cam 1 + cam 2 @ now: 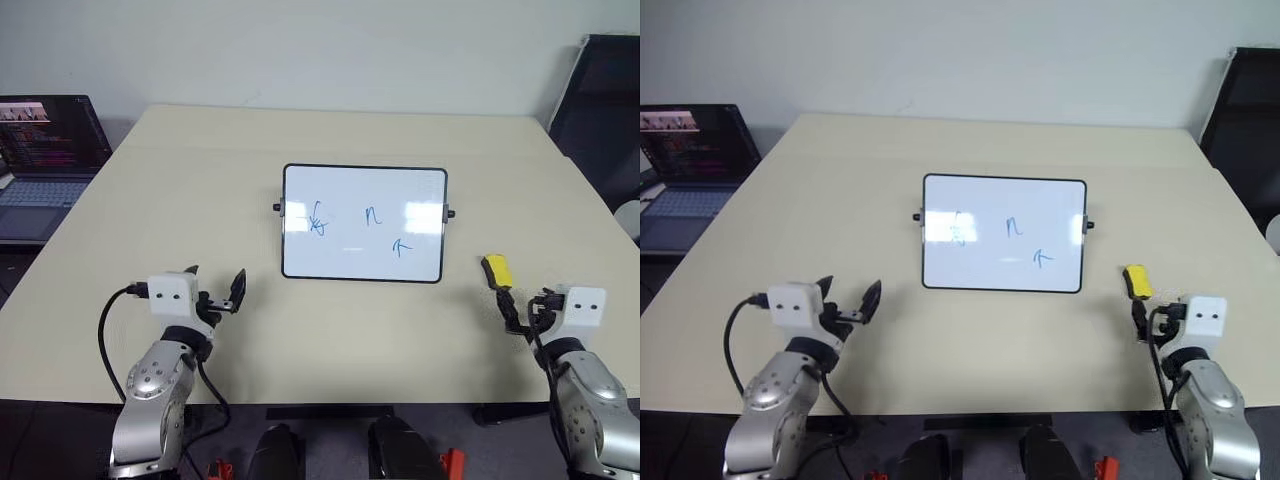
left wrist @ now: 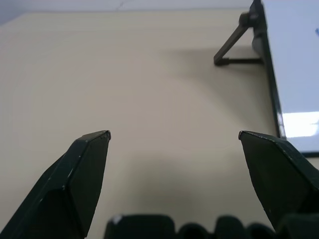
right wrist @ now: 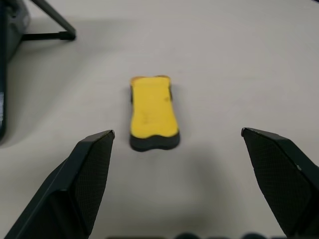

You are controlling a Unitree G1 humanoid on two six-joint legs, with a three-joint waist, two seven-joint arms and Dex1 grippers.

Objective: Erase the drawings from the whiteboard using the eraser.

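Whiteboard (image 1: 363, 223), mid-table (image 1: 200, 180), bearing three blue drawings (image 1: 372, 216). Eraser (image 3: 152, 112), yellow, flat on the table right of the board; the right wrist view places it ahead of the right gripper (image 3: 177, 133), fingers spread, untouched. Left gripper (image 2: 174, 135) likewise spread, empty; its wrist view reveals the board's stand leg (image 2: 230, 46). Laptop (image 1: 45, 150) at far left.

An office: beige table (image 1: 200, 200); open laptop (image 1: 45, 150) with code; dark chair (image 1: 605, 110).

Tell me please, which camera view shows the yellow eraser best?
The right wrist view: the eraser lies close ahead on the table, with its yellow top and dark underside visible, between the open fingers of the right claw. The two eye views show it small, to the right of the whiteboard.
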